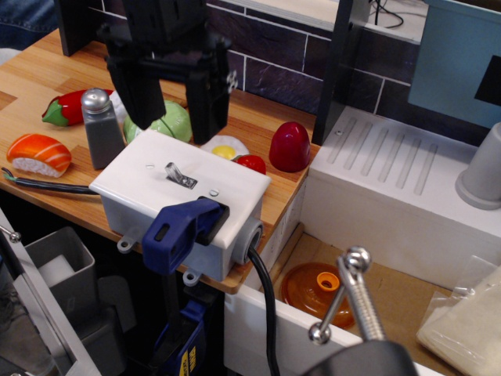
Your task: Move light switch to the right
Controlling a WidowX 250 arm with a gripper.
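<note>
The light switch (174, 173) is a small silver toggle lever on top of a white plastic box (227, 192), leaning up and to the left. A black cable (264, 305) leaves the box's front right corner. My black gripper (177, 116) hangs open and empty just above the back edge of the box, behind the lever. Its two fingers stand wide apart, one at the left (143, 98) and one at the right (208, 106). Neither touches the lever.
A blue clamp handle (182, 227) grips the box's front edge. A grey shaker (101, 129) stands left of the box. Toy foods lie on the wooden counter (47, 78): sushi (37, 154), green cabbage (174, 119), fried egg (225, 146), red piece (289, 146). A white sink (391, 188) lies right.
</note>
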